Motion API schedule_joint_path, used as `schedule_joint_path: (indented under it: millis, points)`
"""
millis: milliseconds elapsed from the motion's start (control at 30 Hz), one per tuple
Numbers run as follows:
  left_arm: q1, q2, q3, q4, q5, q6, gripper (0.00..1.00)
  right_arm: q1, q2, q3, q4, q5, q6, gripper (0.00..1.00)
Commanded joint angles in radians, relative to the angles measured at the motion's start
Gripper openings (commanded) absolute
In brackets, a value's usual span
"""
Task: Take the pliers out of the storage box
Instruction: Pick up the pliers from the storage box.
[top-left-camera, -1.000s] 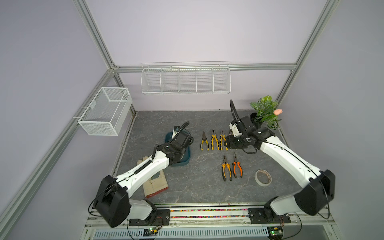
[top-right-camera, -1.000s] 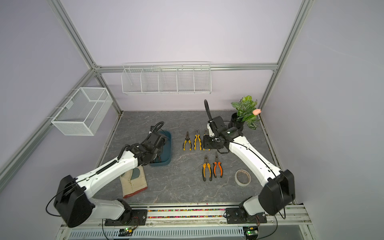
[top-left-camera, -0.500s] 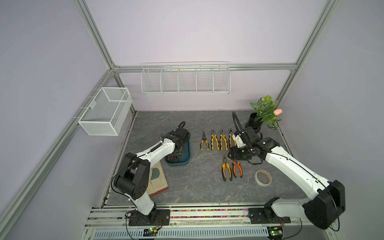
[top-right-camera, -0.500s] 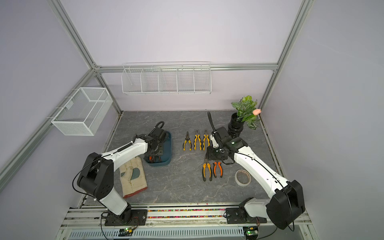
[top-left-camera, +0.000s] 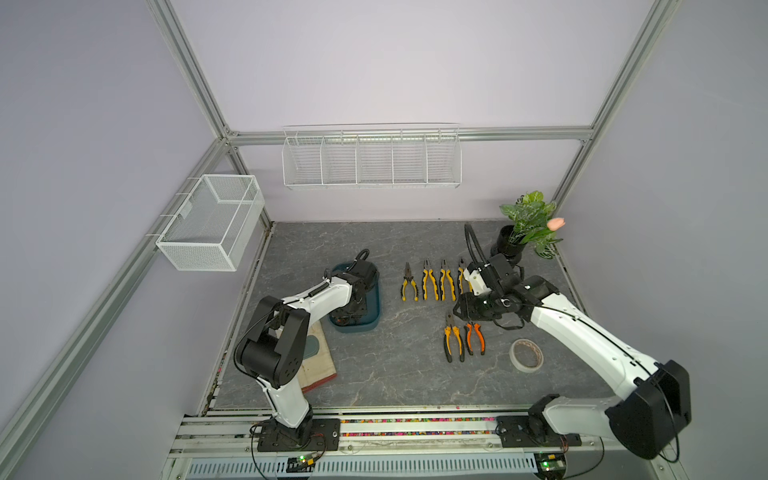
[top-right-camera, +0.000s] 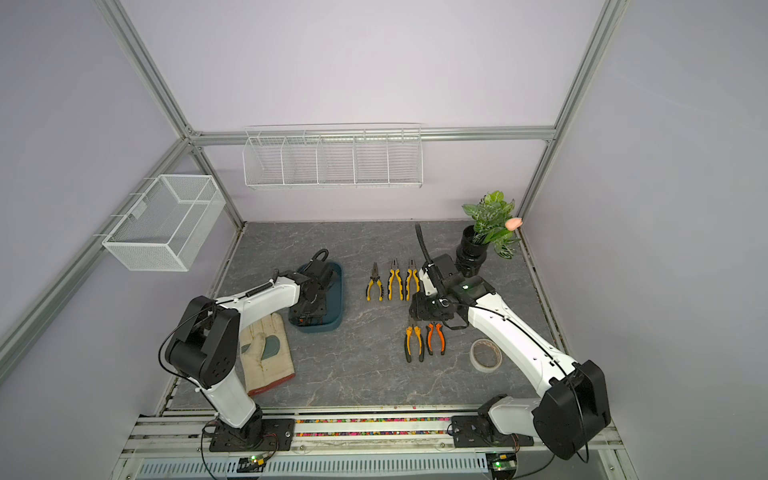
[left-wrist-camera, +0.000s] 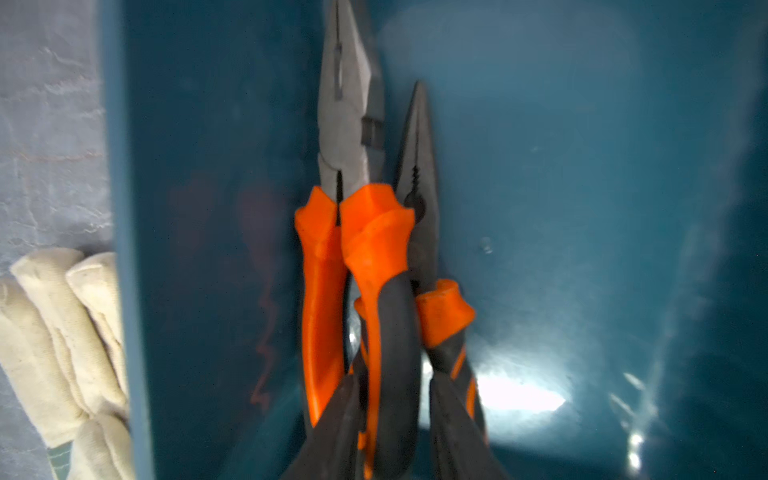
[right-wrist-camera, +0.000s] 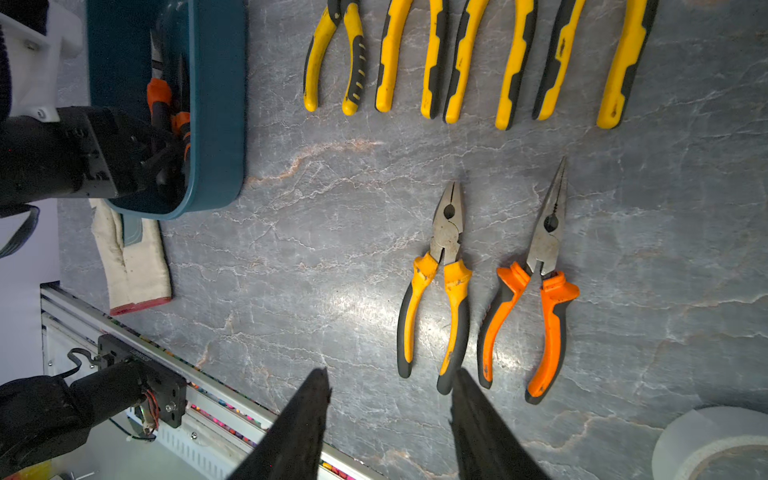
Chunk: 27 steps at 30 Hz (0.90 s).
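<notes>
Six pliers lie out on the counter (top-left-camera: 374, 374): four yellow-handled pliers (top-left-camera: 427, 276) in a row at the centre of both top views and two more pliers (top-left-camera: 451, 332) below them. Two orange-handled pliers (left-wrist-camera: 374, 249) are left side by side in the storage box (top-left-camera: 372, 299), left of centre, so the job looks about three-quarters done. The left gripper (top-left-camera: 352, 313) is down in the box at their handles, hemmed by its walls with a glove (top-right-camera: 266, 353) just beside, though I cannot tell whether it has clamped one; the right gripper (right-wrist-camera: 388, 415) hangs half open and empty over bare counter.
</notes>
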Motion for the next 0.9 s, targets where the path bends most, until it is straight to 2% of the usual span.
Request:
schedule_joint_path:
  millis: [0,167,233,500,600,667,867]
  points:
    - [0.012,0.008,-0.017,0.008,-0.006,-0.017,0.28,0.005,0.011,-0.024,0.017,-0.012,0.013,0.50]
    - [0.012,0.024,-0.019,0.021,0.014,-0.016,0.03,0.006,0.022,-0.025,0.022,-0.020,0.017,0.50]
    - [0.013,0.020,-0.021,0.025,0.019,-0.017,0.00,0.006,0.025,-0.025,0.022,-0.021,0.016,0.50]
    - [0.014,-0.038,-0.020,0.010,0.019,-0.008,0.00,0.006,0.024,-0.022,0.022,-0.019,0.018,0.50]
    - [0.014,-0.010,-0.016,0.011,0.027,-0.005,0.00,0.007,0.021,-0.024,0.023,-0.020,0.018,0.50]
    - [0.014,0.027,-0.012,0.019,0.044,-0.002,0.05,0.006,0.019,-0.028,0.025,-0.022,0.021,0.50]
    - [0.014,0.076,-0.020,0.055,0.073,-0.014,0.08,0.007,0.007,-0.039,0.025,-0.028,0.024,0.50]
